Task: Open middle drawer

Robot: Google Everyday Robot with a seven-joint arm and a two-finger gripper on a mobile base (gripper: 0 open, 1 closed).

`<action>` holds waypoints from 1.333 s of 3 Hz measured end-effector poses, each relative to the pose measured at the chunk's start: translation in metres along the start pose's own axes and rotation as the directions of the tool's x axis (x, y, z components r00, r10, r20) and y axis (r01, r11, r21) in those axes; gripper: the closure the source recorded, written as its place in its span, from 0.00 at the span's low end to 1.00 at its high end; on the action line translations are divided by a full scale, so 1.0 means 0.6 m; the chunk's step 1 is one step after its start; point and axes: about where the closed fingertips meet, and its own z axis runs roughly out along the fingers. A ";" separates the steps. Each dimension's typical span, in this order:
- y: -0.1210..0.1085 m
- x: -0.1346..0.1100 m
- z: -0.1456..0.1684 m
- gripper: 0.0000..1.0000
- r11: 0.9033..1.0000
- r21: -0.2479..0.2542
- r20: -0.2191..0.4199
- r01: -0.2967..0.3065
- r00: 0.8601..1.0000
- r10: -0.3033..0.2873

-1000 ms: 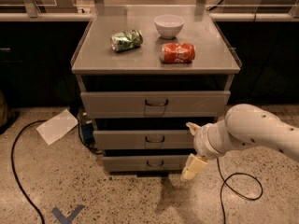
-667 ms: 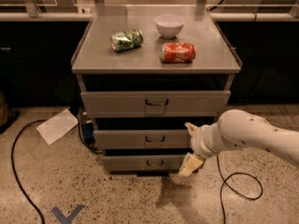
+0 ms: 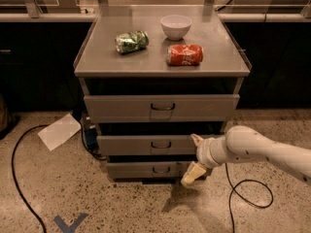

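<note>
1. I see my tool [image 3: 194, 157] at the right end of the middle drawer [image 3: 131, 145], spread wide.
2. The middle drawer sits between the taller top drawer [image 3: 121, 108] and the narrower bottom drawer [image 3: 131, 170].
3. Above the middle drawer, the worktop [image 3: 102, 62] carries a green can [image 3: 131, 41], a white bowl [image 3: 176, 26] and a red can [image 3: 184, 55].

Warm, fairly dim light falls from above, brightest on the cabinet top [image 3: 146, 62], which carries a soft sheen toward its far edge. The recesses above the drawer fronts and the counters left and right sink into black. The pale gripper [image 3: 194, 157], fingers spread at the right end of the middle drawer [image 3: 136, 144], throws a dark shadow on the speckled floor [image 3: 121, 203] nearby.
</note>
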 end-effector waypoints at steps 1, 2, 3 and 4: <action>0.001 0.032 0.049 0.00 0.996 -0.020 0.117 -0.082 0.990 0.084; 0.001 0.031 0.048 0.00 0.996 -0.020 0.117 -0.082 0.990 0.084; -0.013 0.025 0.086 0.00 0.998 -0.037 0.139 -0.060 0.988 0.064; -0.056 0.011 0.138 0.00 0.998 -0.059 0.168 -0.005 0.986 0.015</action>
